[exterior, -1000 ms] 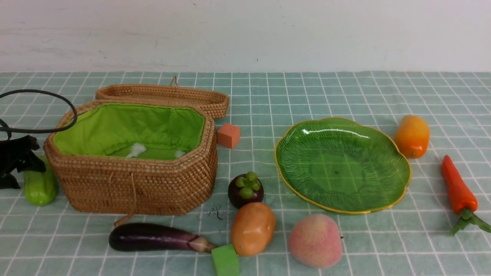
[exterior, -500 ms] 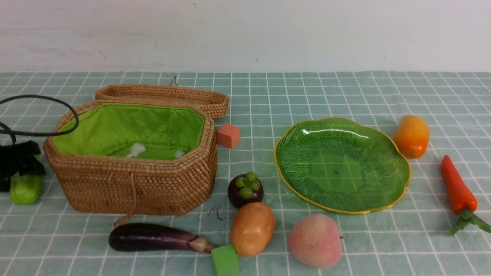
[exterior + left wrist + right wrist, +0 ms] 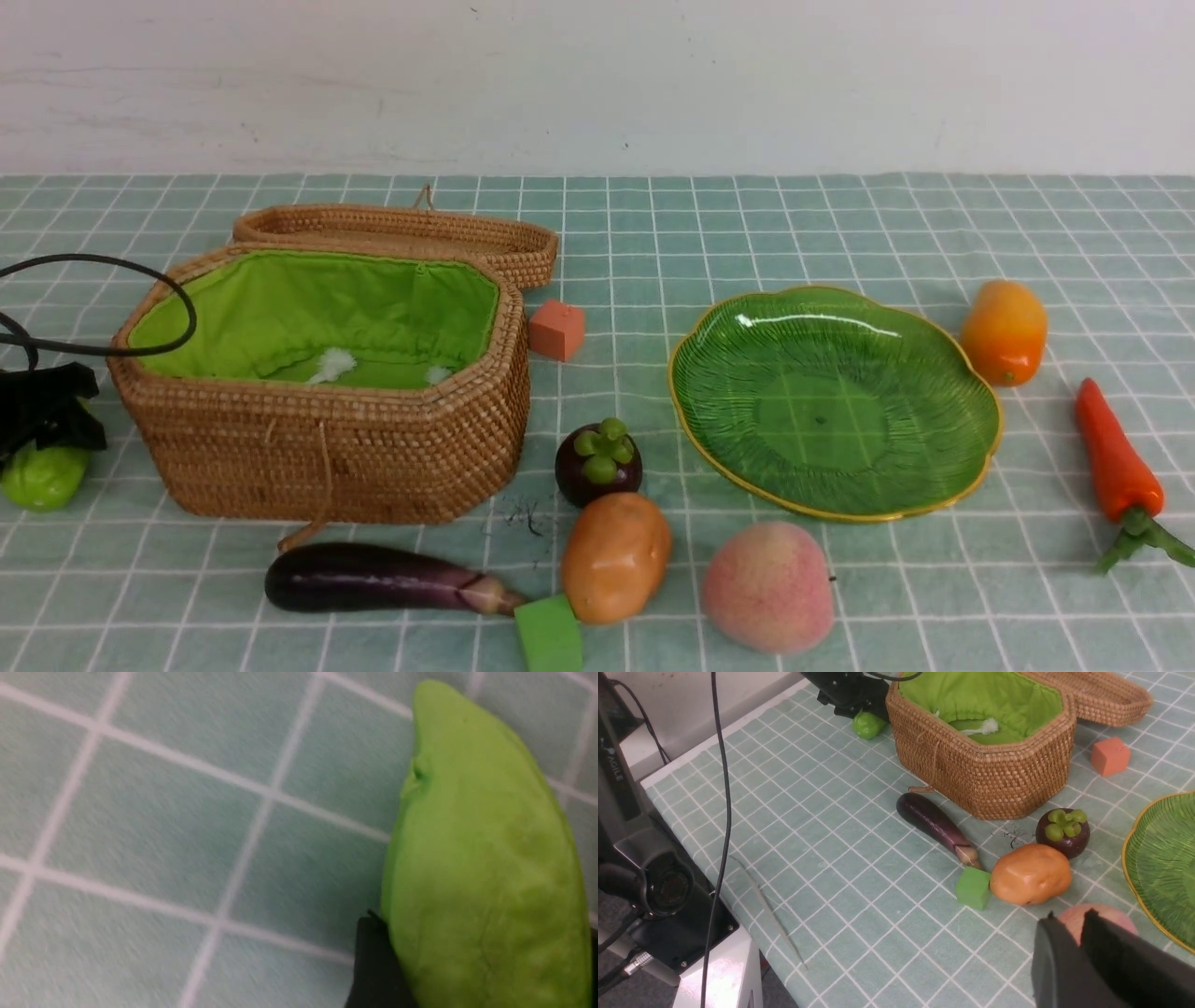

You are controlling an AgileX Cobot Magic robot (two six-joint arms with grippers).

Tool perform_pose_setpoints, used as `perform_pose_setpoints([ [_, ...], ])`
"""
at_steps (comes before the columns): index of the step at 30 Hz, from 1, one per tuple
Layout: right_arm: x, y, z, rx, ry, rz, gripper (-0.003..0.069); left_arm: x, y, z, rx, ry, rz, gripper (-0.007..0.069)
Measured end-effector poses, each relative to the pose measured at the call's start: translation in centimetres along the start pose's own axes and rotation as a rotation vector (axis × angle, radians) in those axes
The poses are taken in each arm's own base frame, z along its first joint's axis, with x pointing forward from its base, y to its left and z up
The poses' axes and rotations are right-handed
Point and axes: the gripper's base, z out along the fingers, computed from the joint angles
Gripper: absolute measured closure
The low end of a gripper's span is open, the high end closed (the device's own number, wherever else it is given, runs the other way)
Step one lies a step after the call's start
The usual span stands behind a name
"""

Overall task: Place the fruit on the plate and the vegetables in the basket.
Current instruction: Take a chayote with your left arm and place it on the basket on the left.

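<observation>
1 vegetable is in hand: the left claw (image 3: 45, 425), its jaws part-open, clamps the stubby cucumber (image 3: 42, 476). Over the last second it has dipped slightly and swung the cucumber's near end away from the wicker basket (image 3: 327, 448). This looks like preparation for the lift into the basket, which holds no vegetables yet.

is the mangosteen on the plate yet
No, the mangosteen sits on the cloth between the basket and the plate, beside the potato, and the plate holds nothing.
</observation>
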Motion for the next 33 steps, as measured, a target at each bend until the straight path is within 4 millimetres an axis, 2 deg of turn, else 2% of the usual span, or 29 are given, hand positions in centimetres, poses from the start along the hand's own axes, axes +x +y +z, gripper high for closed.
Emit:
perform_pose_setpoints([
  [2, 0.0, -0.1, 0.0, 0.007, 0.002, 0.006, 0.0570, -0.4, -0.7, -2.1, 0.019, -0.022, 0.016, 0.0200],
  [4, 0.1, -0.2, 0.0, 0.025, 0.008, 0.005, 0.0570, -0.9, -2.3, -5.3, 0.047, -0.075, 0.063, 0.0200],
  [5, 0.1, -0.2, 0.0, 0.026, 0.009, 0.004, 0.0570, -0.9, -2.6, -5.7, 0.052, -0.078, 0.076, 0.0200],
  [6, 0.1, -0.3, 0.0, 0.031, 0.011, 0.001, 0.0570, -1.1, -3.3, -7.0, 0.060, -0.106, 0.110, 0.0200],
  [7, 0.1, -0.3, 0.0, 0.036, 0.013, 0.000, 0.0570, -1.2, -4.4, -8.6, 0.074, -0.139, 0.172, 0.0200],
  [8, 0.1, -0.4, 0.0, 0.040, 0.016, -0.002, 0.0570, -0.9, -7.0, -11.3, 0.104, -0.199, 0.323, 0.0200],
  [9, 0.2, -0.4, 0.0, 0.039, 0.020, -0.002, 0.0570, -0.6, -8.5, -12.7, 0.124, -0.229, 0.424, 0.0200],
  [10, 0.2, -0.3, 0.0, 0.038, 0.023, -0.002, 0.0570, -0.5, -8.9, -12.9, 0.128, -0.235, 0.446, 0.0200],
  [11, 0.3, -0.3, 0.0, 0.033, 0.037, -0.002, 0.0570, 0.3, -11.8, -14.6, 0.174, -0.267, 0.638, 0.0200],
  [13, 0.5, -0.2, 0.0, 0.027, 0.054, -0.002, 0.0570, 0.9, -14.2, -15.5, 0.206, -0.283, 0.803, 0.0200],
  [14, 0.5, -0.2, 0.0, 0.025, 0.058, -0.002, 0.0570, 1.1, -14.8, -15.6, 0.211, -0.284, 0.846, 0.0200],
  [16, 0.7, -0.1, 0.0, 0.016, 0.078, -0.001, 0.0569, 1.8, -17.7, -15.7, 0.222, -0.272, 1.039, 0.0200],
  [17, 0.7, -0.1, 0.0, 0.016, 0.080, -0.001, 0.0569, 1.7, -17.9, -15.8, 0.212, -0.274, 1.063, 0.0200],
  [19, 0.9, -0.1, 0.0, 0.010, 0.095, -0.001, 0.0568, 1.8, -20.2, -14.6, 0.158, -0.248, 1.267, 0.0200],
  [20, 0.9, -0.1, 0.0, 0.008, 0.099, -0.001, 0.0568, 1.8, -20.6, -14.1, 0.139, -0.238, 1.310, 0.0200],
  [21, 0.9, -0.1, 0.0, 0.008, 0.100, -0.001, 0.0568, 1.7, -20.7, -14.0, 0.127, -0.236, 1.326, 0.0200],
  [22, 0.9, -0.1, 0.0, 0.007, 0.103, -0.001, 0.0568, 1.7, -21.3, -12.6, 0.102, -0.202, 1.388, 0.0200],
  [24, 0.9, -0.1, -0.1, 0.006, 0.104, -0.001, 0.0568, 1.8, -21.4, -11.4, 0.089, -0.179, 1.416, 0.0200],
  [26, 1.0, -0.1, -0.1, 0.006, 0.105, -0.001, 0.0568, 1.8, -21.5, -9.2, 0.076, -0.143, 1.439, 0.0200],
  [30, 1.0, -0.1, -0.1, 0.006, 0.107, -0.001, 0.0568, 1.9, -21.5, -7.9, 0.072, -0.121, 1.444, 0.0176],
  [33, 1.0, 0.0, -0.1, 0.004, 0.111, -0.001, 0.0568, 1.8, -21.5, -8.2, 0.072, -0.131, 1.404, 0.0027],
])
